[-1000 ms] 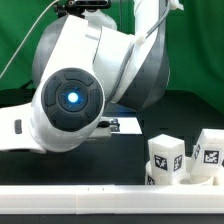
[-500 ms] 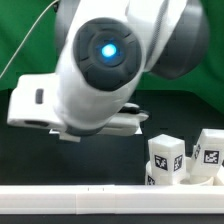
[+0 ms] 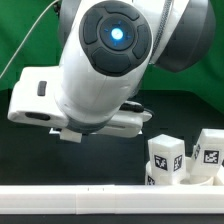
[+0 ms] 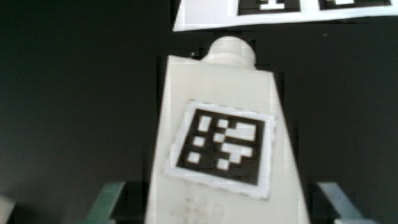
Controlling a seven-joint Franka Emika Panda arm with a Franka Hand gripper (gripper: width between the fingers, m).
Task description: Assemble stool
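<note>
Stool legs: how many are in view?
3: two legs at the exterior view's lower right, a third leg in the pincer; the arm may hide others.

Upright legs point(image 3: 166, 158) stand close behind the long bar point(image 3: 70, 203), blocking passage there.

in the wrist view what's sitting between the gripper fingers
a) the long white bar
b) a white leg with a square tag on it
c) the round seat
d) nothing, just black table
b: the wrist view shows a blocky white leg, with a black-and-white tag on its face and a knob at its far end, held in the gripper between the two fingers.
</note>
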